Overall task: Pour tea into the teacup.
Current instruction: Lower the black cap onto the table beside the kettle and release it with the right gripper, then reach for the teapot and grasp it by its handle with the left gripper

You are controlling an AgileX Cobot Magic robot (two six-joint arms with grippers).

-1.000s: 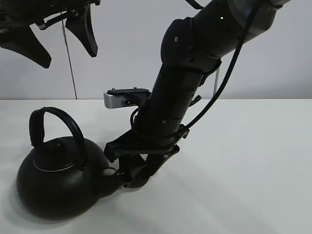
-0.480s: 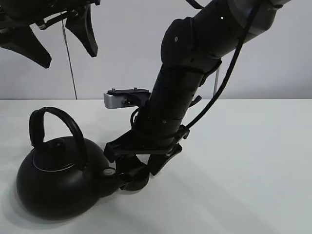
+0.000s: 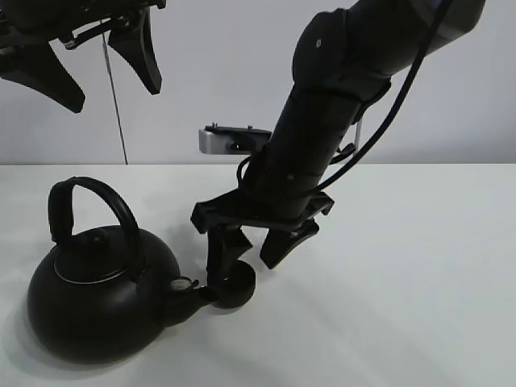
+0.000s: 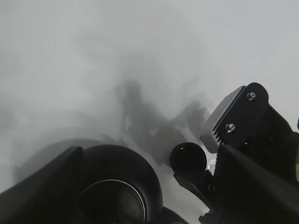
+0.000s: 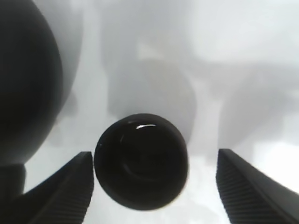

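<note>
The small matte-black teacup (image 3: pixel 235 287) stands on the white table, right against the spout of the big black kettle (image 3: pixel 97 302). My right gripper (image 3: pixel 254 251) is open and hangs just above the teacup, one finger on each side, not touching it. In the right wrist view the teacup (image 5: pixel 141 161) sits between the spread fingers (image 5: pixel 60 196), with the kettle (image 5: pixel 23 84) beside it. My left gripper (image 3: pixel 101 72) is open and empty, high above the kettle. The left wrist view shows the kettle (image 4: pixel 112 196) and the teacup (image 4: pixel 188 157) from above.
The white table (image 3: pixel 419 266) runs back to a pale wall. My right arm (image 3: pixel 322 137) leans in from the upper right over the middle of the table. Its silver wrist camera (image 3: pixel 230 139) sticks out toward the left.
My right gripper has opened, let go of the teacup and risen up and to the right. The teacup stays on the table by the kettle's spout. The left arm has not moved.
</note>
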